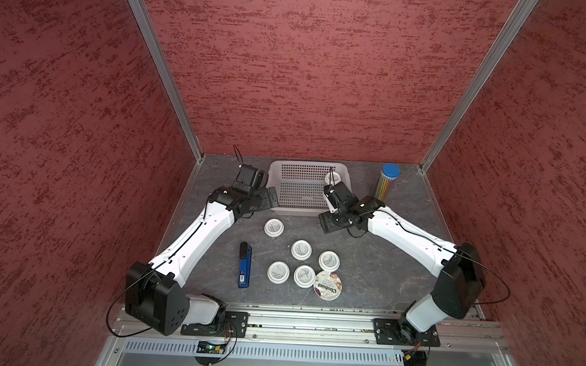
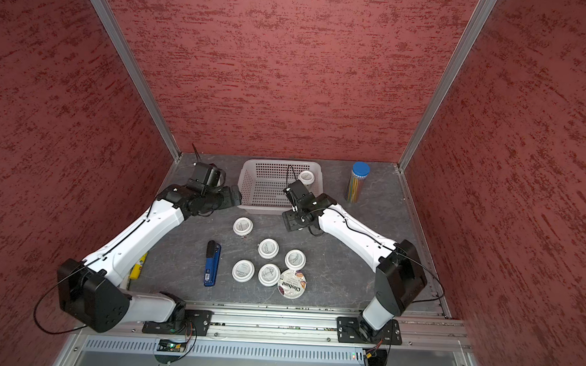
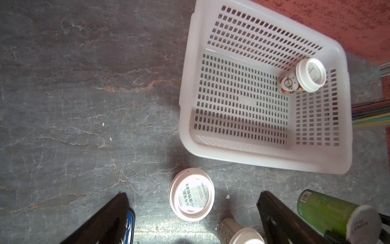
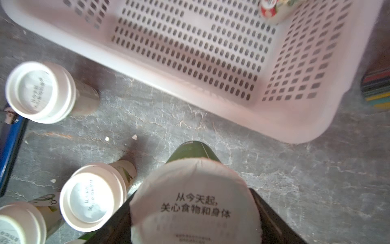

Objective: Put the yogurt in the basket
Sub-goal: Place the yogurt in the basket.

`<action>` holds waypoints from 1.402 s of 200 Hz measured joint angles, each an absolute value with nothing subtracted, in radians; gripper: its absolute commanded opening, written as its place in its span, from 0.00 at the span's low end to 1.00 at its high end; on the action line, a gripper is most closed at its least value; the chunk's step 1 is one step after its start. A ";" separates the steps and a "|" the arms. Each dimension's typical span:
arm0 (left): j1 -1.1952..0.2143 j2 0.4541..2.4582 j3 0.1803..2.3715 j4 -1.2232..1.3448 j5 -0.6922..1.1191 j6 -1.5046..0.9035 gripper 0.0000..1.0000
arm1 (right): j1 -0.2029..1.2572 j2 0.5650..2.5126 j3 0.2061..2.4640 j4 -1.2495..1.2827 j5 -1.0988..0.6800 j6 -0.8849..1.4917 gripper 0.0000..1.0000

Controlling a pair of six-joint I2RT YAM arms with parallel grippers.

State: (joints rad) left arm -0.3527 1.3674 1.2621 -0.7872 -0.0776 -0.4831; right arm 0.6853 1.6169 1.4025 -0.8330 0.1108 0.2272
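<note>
Right gripper (image 4: pixel 192 224): we are gripping one green-sided yogurt cup (image 4: pixel 195 202), jaws part-open around it.
We are listing one cup (image 1: pixel 331 177) in the basket (image 1: pixel 278 166), upper centre; six cups (image 1: pixel 304 250) are sitting lower centre; left gripper (image 3: pixel 193 221) gaping wide, empty.

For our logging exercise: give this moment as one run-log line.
right hand: shut on green cup, short of basket | left hand: open, empty | basket: one cup inside | table: five small cups, Chobani cup
</note>
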 measured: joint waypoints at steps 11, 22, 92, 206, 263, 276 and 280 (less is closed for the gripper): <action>-0.347 1.369 1.275 -0.784 -0.073 -0.484 1.00 | 0.670 1.618 1.448 -0.847 0.111 0.221 0.76; -0.340 1.369 1.279 -0.782 -0.068 -0.484 1.00 | 0.650 1.623 1.501 -0.865 0.112 0.211 0.76; -0.261 1.395 1.281 -0.783 -0.011 -0.484 1.00 | 0.541 1.927 1.908 -0.885 0.113 0.165 0.76; -0.229 1.440 1.281 -0.785 0.028 -0.484 1.00 | 0.442 2.276 2.114 -0.925 0.102 0.156 0.77; -0.229 1.441 1.281 -0.785 0.029 -0.481 1.00 | 0.434 2.312 2.120 -0.925 0.102 0.156 0.79; -0.229 1.441 1.281 -0.785 0.029 -0.481 1.00 | 0.432 2.320 2.120 -0.925 0.102 0.155 0.79; -0.229 1.441 1.281 -0.785 0.029 -0.481 1.00 | 0.432 2.321 2.120 -0.925 0.102 0.155 0.79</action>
State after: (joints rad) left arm -0.2291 1.4410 1.2808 -0.7853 0.0292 -0.4812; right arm 0.4320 2.3215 2.1197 -0.9253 0.1020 0.1555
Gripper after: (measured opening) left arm 0.996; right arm 0.789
